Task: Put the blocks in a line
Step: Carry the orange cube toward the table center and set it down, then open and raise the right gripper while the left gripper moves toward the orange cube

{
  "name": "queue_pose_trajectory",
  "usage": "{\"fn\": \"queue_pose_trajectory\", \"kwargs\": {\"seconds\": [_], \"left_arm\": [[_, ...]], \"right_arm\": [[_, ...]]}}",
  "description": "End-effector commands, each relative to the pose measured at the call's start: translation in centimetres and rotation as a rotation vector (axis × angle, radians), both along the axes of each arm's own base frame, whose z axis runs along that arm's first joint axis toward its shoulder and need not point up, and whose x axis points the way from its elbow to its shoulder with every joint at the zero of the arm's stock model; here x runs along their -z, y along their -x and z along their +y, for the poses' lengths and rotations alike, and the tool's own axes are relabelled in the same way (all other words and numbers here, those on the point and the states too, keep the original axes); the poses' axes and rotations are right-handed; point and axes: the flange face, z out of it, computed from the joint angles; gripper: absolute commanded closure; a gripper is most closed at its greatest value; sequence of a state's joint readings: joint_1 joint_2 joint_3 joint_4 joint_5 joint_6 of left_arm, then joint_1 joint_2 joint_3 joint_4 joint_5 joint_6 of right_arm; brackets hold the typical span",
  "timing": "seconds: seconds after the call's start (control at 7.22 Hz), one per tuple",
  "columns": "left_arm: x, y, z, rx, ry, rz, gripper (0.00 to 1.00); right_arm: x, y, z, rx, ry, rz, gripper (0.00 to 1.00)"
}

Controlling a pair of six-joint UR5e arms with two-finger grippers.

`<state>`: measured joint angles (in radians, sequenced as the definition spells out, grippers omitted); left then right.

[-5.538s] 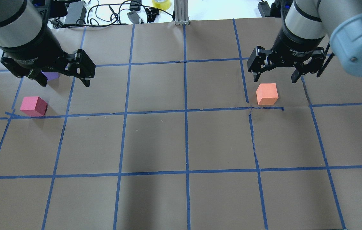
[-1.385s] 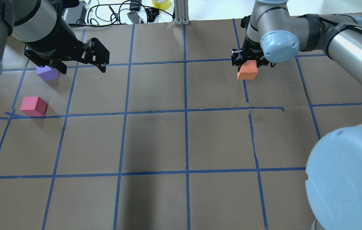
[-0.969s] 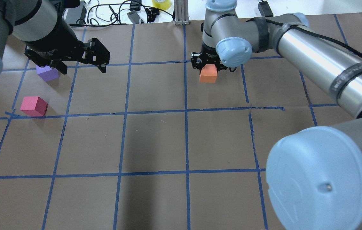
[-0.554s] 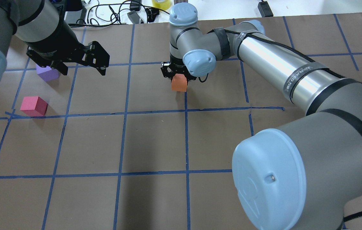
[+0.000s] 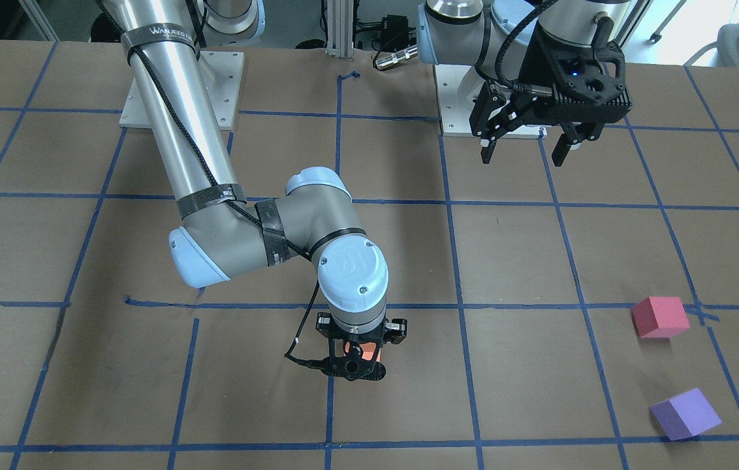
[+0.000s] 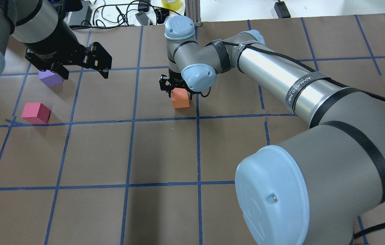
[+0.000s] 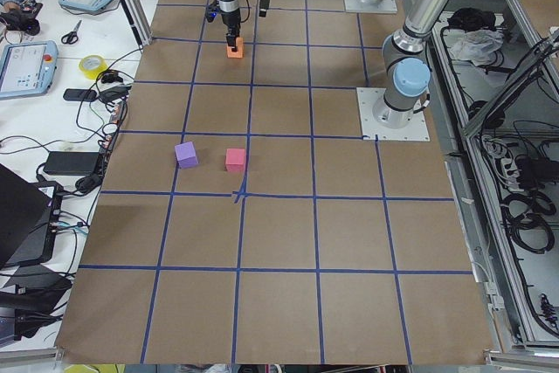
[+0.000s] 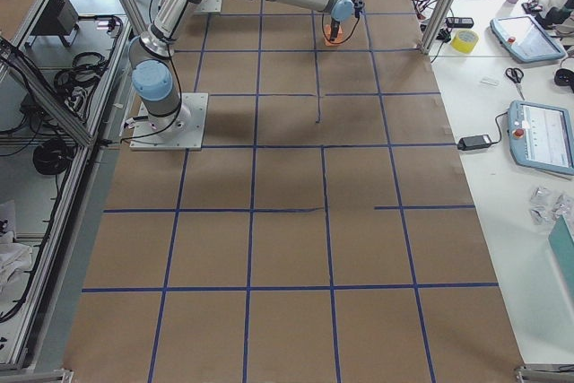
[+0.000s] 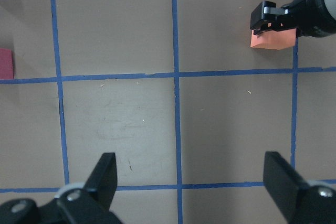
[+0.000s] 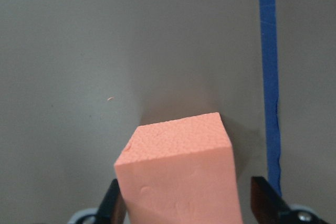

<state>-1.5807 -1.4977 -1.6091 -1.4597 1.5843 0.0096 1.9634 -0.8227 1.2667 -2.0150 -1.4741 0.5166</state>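
My right gripper (image 6: 178,92) is opening around the orange block (image 6: 180,98), low over the table, just left of the centre blue line. In the right wrist view the orange block (image 10: 181,177) sits between the fingers (image 10: 113,203). The purple block (image 6: 50,78) and the pinkish-red block (image 6: 36,113) lie apart at the far left. My left gripper (image 6: 84,73) is open and empty. It hovers just right of the purple block, which it partly hides in the overhead view. Its wrist view shows the orange block (image 9: 273,39) at the upper right.
Brown paper with a blue tape grid (image 6: 131,119) covers the table. Cables, a power brick and a tape roll (image 6: 171,3) lie past the far edge. The right arm's elbow (image 6: 281,190) stretches across the right half of the overhead view.
My right gripper closed on the orange block at the right and has carried it leftward to the centre line, now lower. The left gripper has barely moved.
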Motion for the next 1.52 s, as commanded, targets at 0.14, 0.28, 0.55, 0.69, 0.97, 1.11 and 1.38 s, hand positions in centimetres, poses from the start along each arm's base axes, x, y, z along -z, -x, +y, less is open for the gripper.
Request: {"fn": "queue_pose_trajectory", "kwargs": {"seconds": [0.14, 0.28, 0.55, 0.69, 0.97, 1.11, 1.38], "left_arm": [[-0.3, -0.2, 0.9, 0.003, -0.003, -0.012, 0.00], [-0.1, -0.3, -0.2, -0.001, -0.008, -0.009, 0.00], [3.6, -0.7, -3.0, -0.005, -0.072, -0.012, 0.00], [6.6, -0.5, -5.5, 0.006, -0.094, -0.004, 0.00], [12.3, 0.7, -10.8, -0.006, -0.055, 0.061, 0.00], [13.9, 1.0, -13.0, 0.000, -0.067, 0.063, 0.00], [17.5, 6.1, -17.0, 0.014, -0.064, 0.062, 0.00]], "right_arm": [[-7.3, 2.2, 0.5, 0.017, 0.028, -0.009, 0.00], [-11.0, 4.9, 0.9, 0.040, 0.016, -0.001, 0.00], [-18.4, 11.5, 2.0, -0.005, 0.011, 0.012, 0.00], [-22.6, 13.9, 3.6, -0.008, 0.025, 0.012, 0.00], [-26.1, 17.3, 7.5, -0.073, 0.080, 0.159, 0.00], [-25.9, 18.2, 9.6, -0.172, 0.085, 0.183, 0.00], [-23.3, 22.0, 10.5, -0.170, 0.017, 0.157, 0.00]]}}
